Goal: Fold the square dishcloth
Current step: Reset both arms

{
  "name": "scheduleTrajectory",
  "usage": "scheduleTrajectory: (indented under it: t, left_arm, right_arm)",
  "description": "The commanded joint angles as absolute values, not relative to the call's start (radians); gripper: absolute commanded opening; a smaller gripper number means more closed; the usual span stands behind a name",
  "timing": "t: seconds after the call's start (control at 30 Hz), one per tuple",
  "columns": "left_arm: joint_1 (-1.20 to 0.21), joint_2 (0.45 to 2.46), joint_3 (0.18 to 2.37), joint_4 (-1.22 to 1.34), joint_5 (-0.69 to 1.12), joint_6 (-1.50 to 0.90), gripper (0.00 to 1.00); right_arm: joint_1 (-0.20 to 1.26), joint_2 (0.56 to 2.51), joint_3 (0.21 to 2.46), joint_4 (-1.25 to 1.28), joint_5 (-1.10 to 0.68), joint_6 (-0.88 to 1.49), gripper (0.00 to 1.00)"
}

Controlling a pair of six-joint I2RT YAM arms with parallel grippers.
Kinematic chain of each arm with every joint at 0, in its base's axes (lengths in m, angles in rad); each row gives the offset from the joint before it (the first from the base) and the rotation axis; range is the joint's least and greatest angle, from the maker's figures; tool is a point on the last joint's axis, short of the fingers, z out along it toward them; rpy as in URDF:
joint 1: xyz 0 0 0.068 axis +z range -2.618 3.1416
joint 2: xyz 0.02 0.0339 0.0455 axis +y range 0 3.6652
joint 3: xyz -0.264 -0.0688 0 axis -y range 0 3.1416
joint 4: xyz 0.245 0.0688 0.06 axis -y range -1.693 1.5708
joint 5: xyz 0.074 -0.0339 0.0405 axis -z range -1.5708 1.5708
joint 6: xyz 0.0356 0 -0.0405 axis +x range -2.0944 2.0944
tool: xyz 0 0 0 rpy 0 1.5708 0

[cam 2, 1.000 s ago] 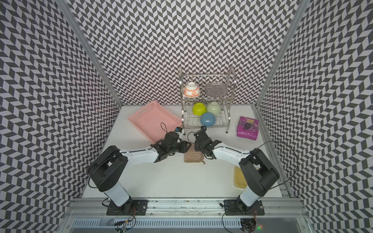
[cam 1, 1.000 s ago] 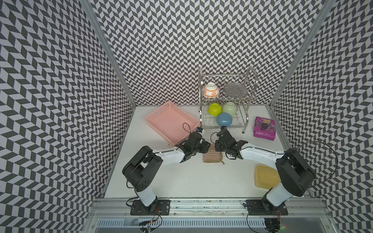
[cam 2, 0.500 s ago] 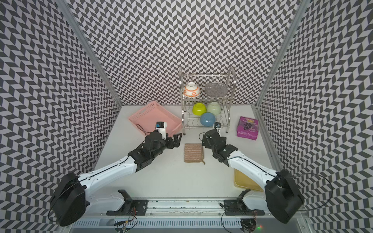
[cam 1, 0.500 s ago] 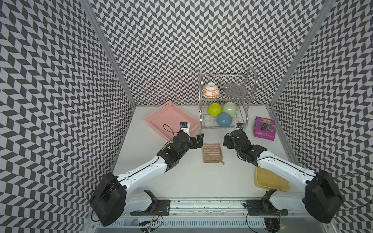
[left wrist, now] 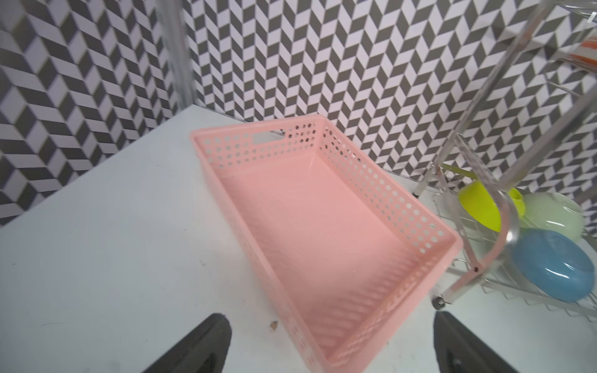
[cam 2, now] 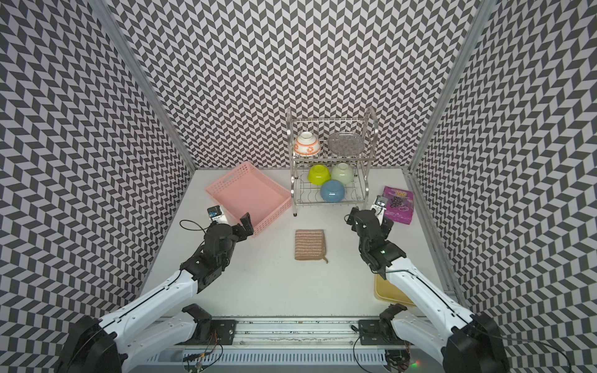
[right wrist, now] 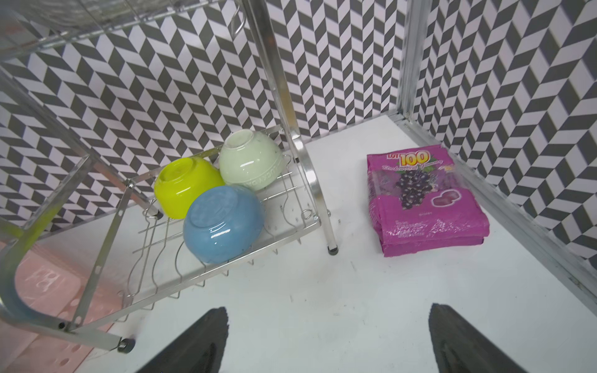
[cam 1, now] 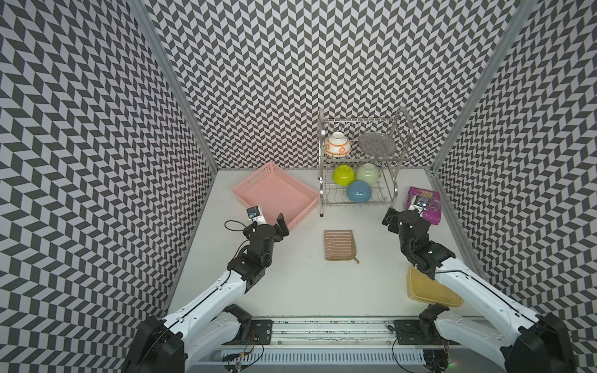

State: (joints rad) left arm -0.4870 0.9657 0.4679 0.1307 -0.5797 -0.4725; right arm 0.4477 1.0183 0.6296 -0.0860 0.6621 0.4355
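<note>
Between chevron-patterned walls, white table bears the folded square dishcloth.

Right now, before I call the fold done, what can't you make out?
- square dishcloth: outside both wrist views; its lower layers are hidden under the top one in both top views.
- corner loop: too small to detail.
- yellow container: partly covered by the right arm in both top views.
- purple packet: near edge overlapped by the right wrist camera in a top view.

bright even light, soft shadows, wrist views blurred at edges
</note>
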Motion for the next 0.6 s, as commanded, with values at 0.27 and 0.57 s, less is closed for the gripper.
scheduleTrajectory:
  t: [0.27,0.57]
  left_arm:
    - [-0.241,0.926,0.356,0.388,-0.551,-0.294,1.0]
    - [-0.035,0.96,0.251,0.631,-0.34,-0.25,1.0]
  right_arm:
    - [0.295,0.996,0.361,0.444,0.65,0.245,1.0]
    - [0.117,1.125,0.254,0.733,0.483,0.212,1.0]
